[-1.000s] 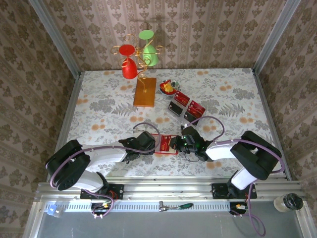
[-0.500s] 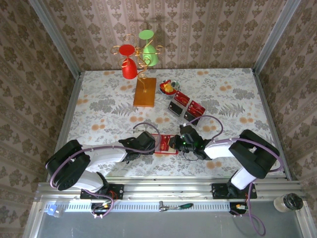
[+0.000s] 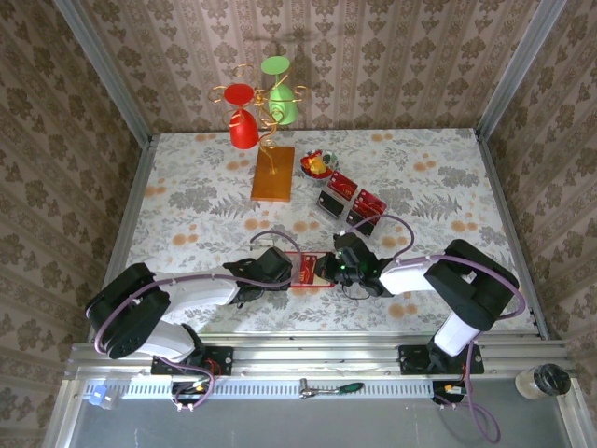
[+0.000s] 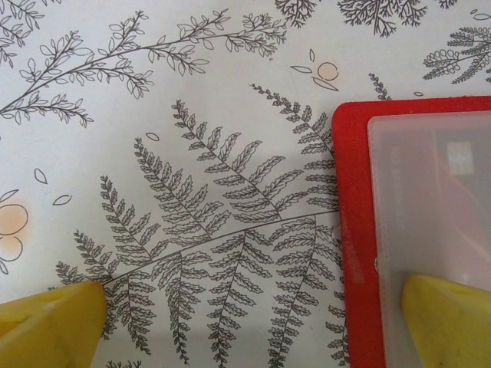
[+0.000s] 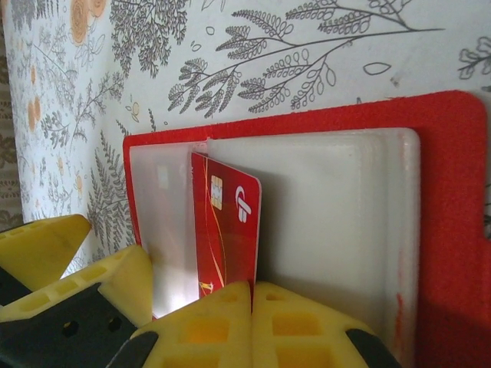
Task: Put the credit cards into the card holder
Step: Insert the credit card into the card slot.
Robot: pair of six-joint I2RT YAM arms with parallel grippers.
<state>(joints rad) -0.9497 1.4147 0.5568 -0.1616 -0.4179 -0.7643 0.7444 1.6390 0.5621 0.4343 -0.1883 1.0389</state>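
Gripping arm: right gripper (image 5: 252, 295) — pinched together on the lower end of a credit card (image 5: 226, 230).
Credit card: was partly pushed inside a pale clear pocket of the card holder (image 5: 453, 192), chip side up.
Card holder: lay open and flat on the flowered table (image 3: 187, 196), near its front edge, between both grippers.
Left gripper (image 4: 253, 307): spread wide apart, held nothing — one fingertip (image 4: 449, 314) was over the card holder's pale inside, the other over the table.
Other cards (image 3: 350, 201): were farther back, well apart from the card holder.
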